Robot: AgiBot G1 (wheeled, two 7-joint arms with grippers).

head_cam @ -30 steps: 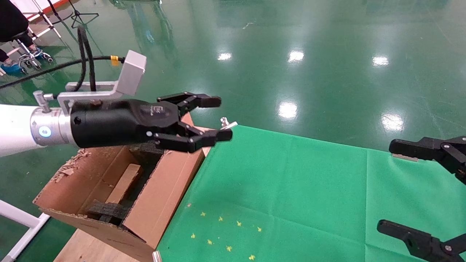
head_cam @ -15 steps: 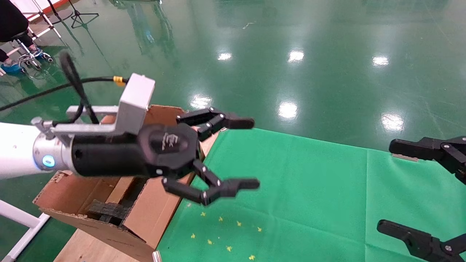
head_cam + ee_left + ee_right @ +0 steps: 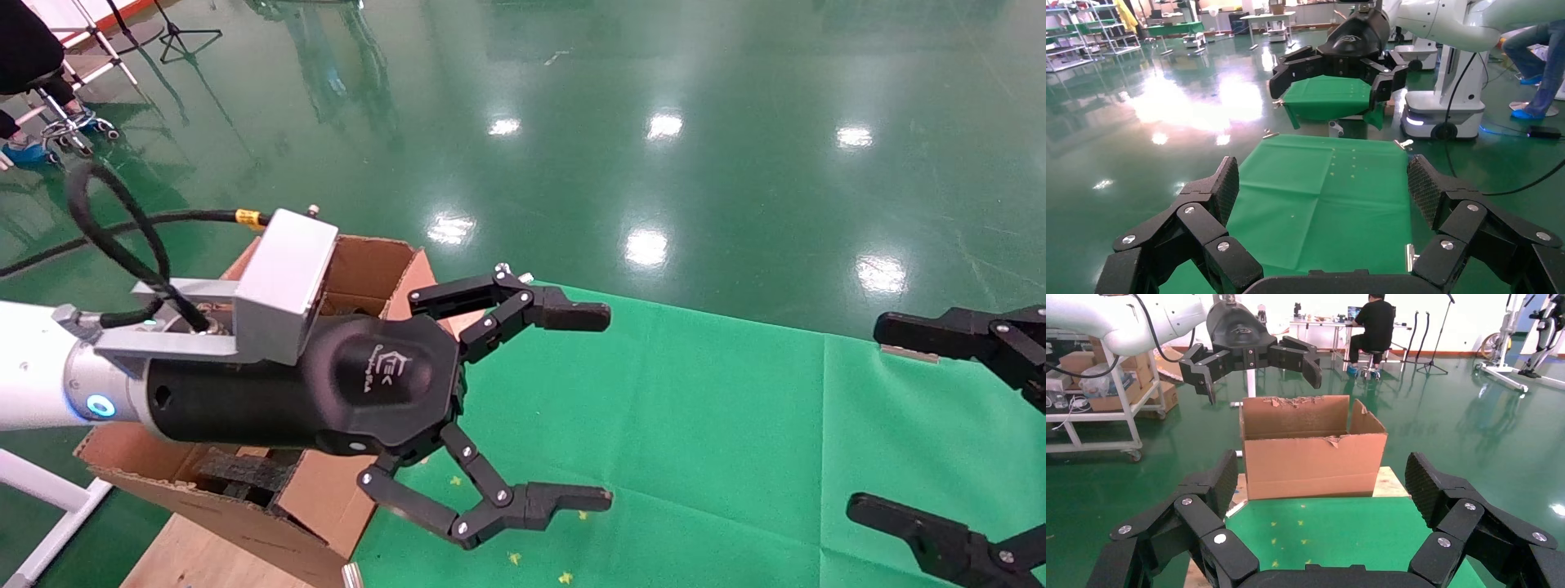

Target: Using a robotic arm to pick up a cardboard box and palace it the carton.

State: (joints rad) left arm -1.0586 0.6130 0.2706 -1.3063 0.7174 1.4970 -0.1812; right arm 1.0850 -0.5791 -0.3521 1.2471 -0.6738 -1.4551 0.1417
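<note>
Two grippers show, and one carton [image 3: 343,498]. The carton stands at the left edge of the table [image 3: 735,425], on bare wood beside the green cloth [image 3: 695,490]. Black foam [image 3: 237,474] lies inside it.

The left gripper [image 3: 601,408] sticks out sideways from the robotic arm [image 3: 41,384], in the air over the cloth's left edge, just past the carton. Its two fingers are spread wide and hold nothing.

The right gripper [image 3: 866,420] waits at the table's right edge, also spread wide with nothing in it.

The floor [image 3: 654,122] is shiny green. A person [image 3: 1376,324] sits at a desk far off.
</note>
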